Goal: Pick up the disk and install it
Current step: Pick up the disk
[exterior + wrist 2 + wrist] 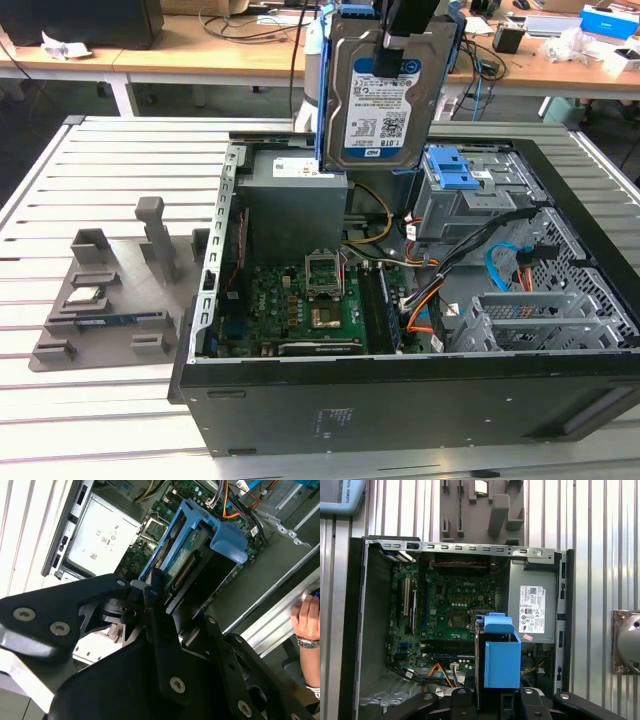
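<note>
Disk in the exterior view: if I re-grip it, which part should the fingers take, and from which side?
Take the disk by its flat faces at the top end, from above, as the gripper does now. It hangs upright over the open case, and the blue rails on its long edges should probably stay free.

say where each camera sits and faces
exterior view: off the arm, looking down into the open case; claw holds the disk above it.
second wrist view: on the wrist, looking slantwise past claw links into the case.
first wrist view: on the wrist, straight down into the case, past claw links.
shared: all show disk and case.
</note>
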Controlling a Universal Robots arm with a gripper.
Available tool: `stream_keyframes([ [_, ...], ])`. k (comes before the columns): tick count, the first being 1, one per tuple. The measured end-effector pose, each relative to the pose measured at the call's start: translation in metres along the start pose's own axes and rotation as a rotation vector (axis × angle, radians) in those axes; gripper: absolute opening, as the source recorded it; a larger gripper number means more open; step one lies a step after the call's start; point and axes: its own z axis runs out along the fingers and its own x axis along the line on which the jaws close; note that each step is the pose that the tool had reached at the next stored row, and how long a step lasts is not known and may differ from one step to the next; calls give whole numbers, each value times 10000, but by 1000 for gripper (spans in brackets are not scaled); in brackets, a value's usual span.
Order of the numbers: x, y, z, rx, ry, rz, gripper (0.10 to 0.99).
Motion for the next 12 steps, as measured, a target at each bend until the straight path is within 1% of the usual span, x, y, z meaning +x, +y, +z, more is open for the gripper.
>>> stream_keyframes([
  [12, 174, 5, 0, 0, 0, 0, 349],
])
